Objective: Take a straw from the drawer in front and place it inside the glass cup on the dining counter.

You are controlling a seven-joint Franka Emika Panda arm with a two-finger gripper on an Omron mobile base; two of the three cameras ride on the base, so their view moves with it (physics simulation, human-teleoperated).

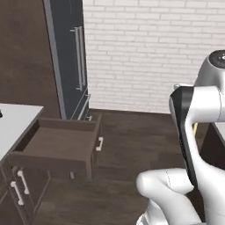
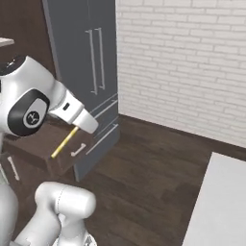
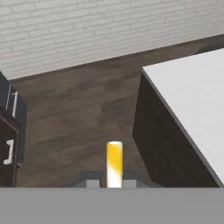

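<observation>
**Op A:** Drawer on my far left is pulled out from the dark brown cabinet, beside the tall grey cupboard; I see its bare wooden floor from the left base camera. What have you got on the arm?

**Op B:** On my right base camera the arm is raised, its big white elbow up at the left, the forearm reaching out and down to the right, over the drawer front. The gripper is closed on the straw, which hangs from it slanting down and to the left, in the air above the drawer's edge.

**Op A:** I confirm the pinch from the hand camera: the two finger tips sit tight on either side of the yellow straw, which stands straight up between them with its white end on top.

**Op B:** And further right?

**Op A:** Dark wood floor, then the dining counter with its white top and dark base, at the right of the hand camera, well apart from the straw. White brick wall behind. I cannot make out the glass cup.
</observation>
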